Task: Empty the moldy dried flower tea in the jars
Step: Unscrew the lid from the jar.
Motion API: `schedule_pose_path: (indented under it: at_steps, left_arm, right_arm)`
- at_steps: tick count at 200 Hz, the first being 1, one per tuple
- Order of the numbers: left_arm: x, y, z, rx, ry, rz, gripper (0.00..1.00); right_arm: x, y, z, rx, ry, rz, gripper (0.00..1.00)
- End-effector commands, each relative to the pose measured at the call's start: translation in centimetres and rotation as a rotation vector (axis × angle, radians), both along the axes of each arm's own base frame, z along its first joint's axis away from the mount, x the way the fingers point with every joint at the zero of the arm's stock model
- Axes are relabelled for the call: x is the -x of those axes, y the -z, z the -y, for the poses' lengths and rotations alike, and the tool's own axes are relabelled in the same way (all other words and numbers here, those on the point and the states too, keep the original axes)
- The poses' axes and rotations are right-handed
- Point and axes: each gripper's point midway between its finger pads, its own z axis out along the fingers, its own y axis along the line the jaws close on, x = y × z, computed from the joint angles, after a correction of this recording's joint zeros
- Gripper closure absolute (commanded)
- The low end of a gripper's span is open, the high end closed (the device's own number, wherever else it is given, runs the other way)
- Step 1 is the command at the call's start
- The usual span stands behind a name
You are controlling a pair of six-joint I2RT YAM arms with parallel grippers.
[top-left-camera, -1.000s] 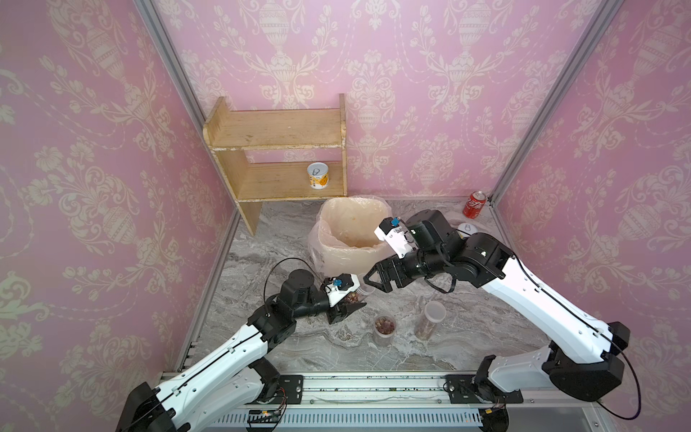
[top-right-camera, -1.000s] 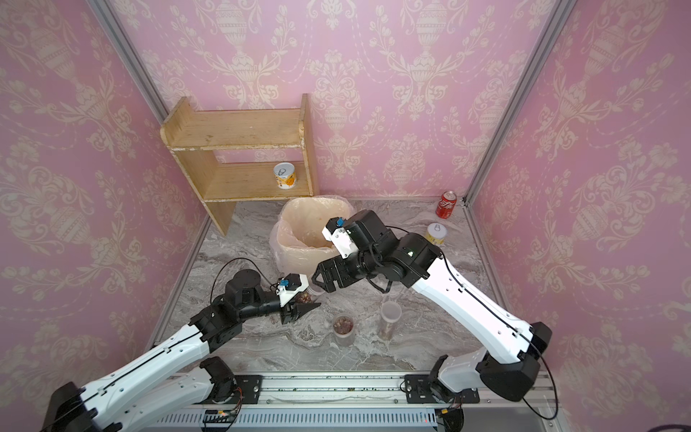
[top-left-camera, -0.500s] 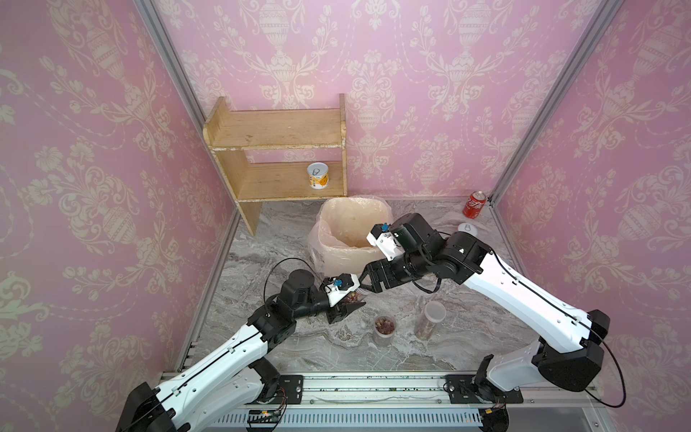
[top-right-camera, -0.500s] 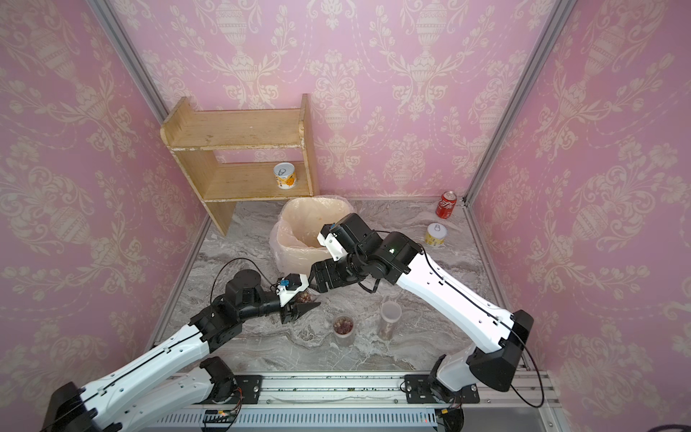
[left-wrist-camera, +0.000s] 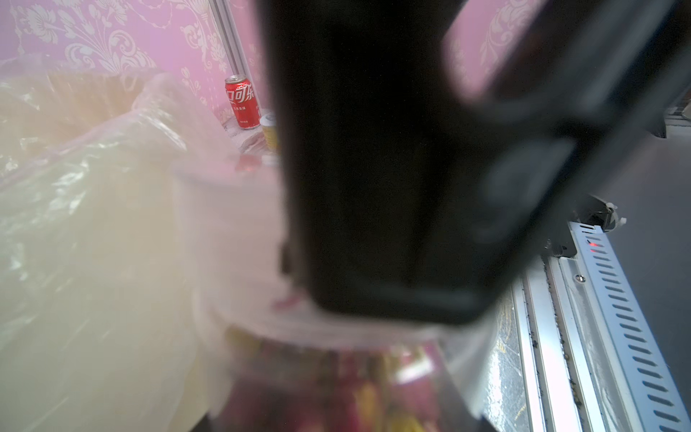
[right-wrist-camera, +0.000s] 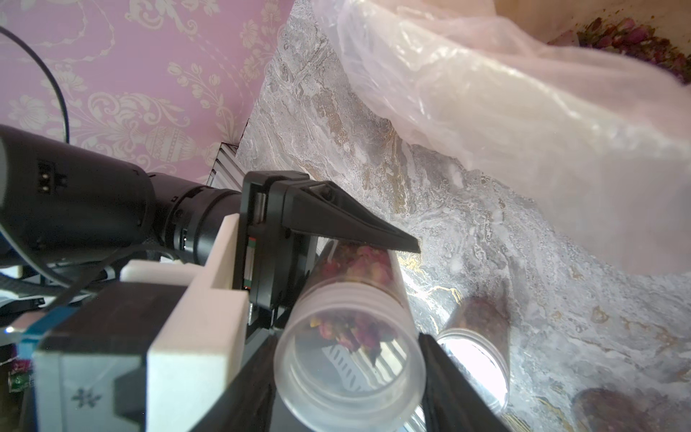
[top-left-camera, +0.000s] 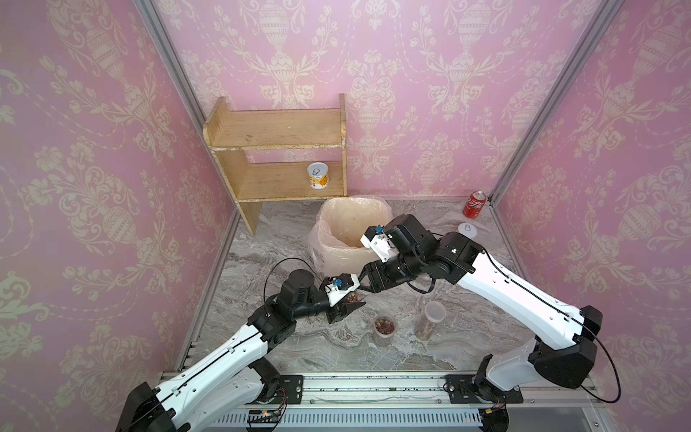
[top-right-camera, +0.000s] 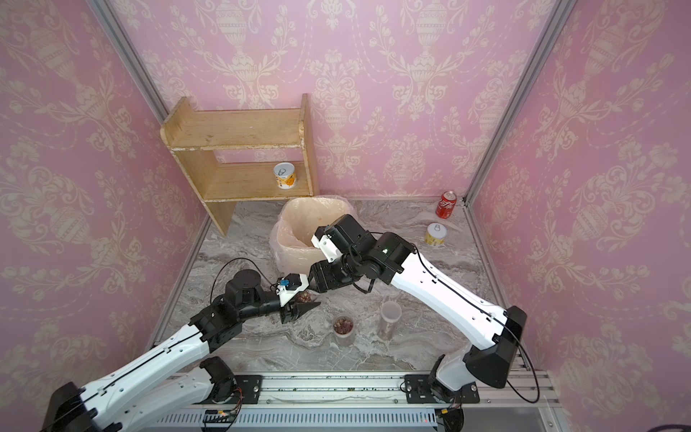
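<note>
Dried buds [top-left-camera: 385, 326] in 3 jars [top-left-camera: 429, 323]

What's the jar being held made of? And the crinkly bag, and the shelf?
The held jar looks like clear plastic: see-through, slightly frosted, ridged near its lid; possibly glass. The bag looks like thin glossy plastic film, crinkled and translucent. The shelf looks like bare pale wood with visible grain.
</note>
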Motion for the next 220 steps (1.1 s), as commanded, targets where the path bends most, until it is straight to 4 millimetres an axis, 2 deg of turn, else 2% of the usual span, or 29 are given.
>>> schedule_pose_path:
  at_steps: [1,40,94,115,180,220]
  left_arm:
    - [0.2,-0.8,0.3,0.017,0.014,0.013,0.96]
    - [0.5,-0.8,0.4,0.026,0.033,0.005,0.95]
    - [2.8,-1.9,1.4,0.101,0.169,-0.042,0.95]
    - [3.5,-2.1,1.7,0.125,0.204,-0.064,0.95]
    - [4.8,-2.8,2.2,0.165,0.285,-0.12,0.95]
    - [5.1,-2.7,2.3,0.174,0.306,-0.141,0.95]
  right_arm:
    - [0.4,-0.3,-0.8,-0.004,-0.048,0.009,0.48]
    - [0.7,-0.2,-1.2,0.019,-0.155,0.06,0.54]
    - [2.7,-2.0,-1.2,0.035,-0.582,0.299,0.56]
    - [3.3,-2.3,-0.9,0.053,-0.726,0.368,0.61]
    - [3.2,-3.2,-0.3,0.099,-1.006,0.628,0.59]
    - [3.1,-2.4,0.2,0.135,-1.11,0.694,0.58]
